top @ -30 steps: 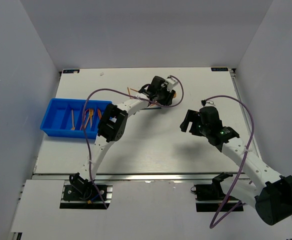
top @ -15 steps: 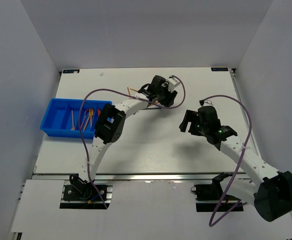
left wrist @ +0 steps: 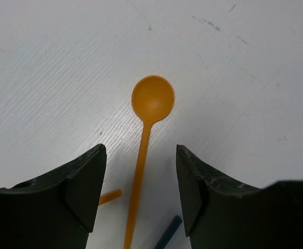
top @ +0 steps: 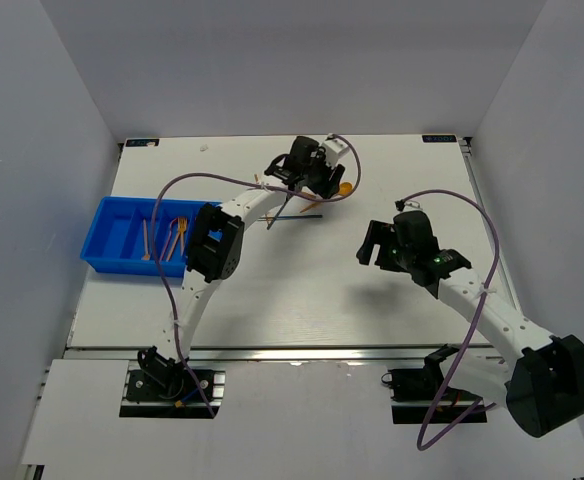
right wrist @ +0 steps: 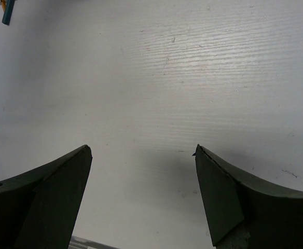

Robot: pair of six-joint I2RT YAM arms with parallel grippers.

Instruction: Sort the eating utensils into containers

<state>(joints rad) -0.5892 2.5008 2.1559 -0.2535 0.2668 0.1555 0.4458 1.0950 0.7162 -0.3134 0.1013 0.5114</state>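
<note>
Left wrist view: left gripper [left wrist: 140, 151] has jaws apart, nothing clamped. There's an orange spoon [left wrist: 150, 106] flat on white table [left wrist: 245, 78], bowl just past fingertips, handle running back through gap, touching neither finger far as I can see. Short orange stub [left wrist: 110, 196] and dark blue stick [left wrist: 168, 233] just beside handle. Top view: all this at far middle of table. The blue bin [top: 112, 235] sits well apart at left, few orange utensils [top: 177, 235] inside. Meanwhile right gripper [right wrist: 142, 150] is spread wide over table, holding nothing.
</note>
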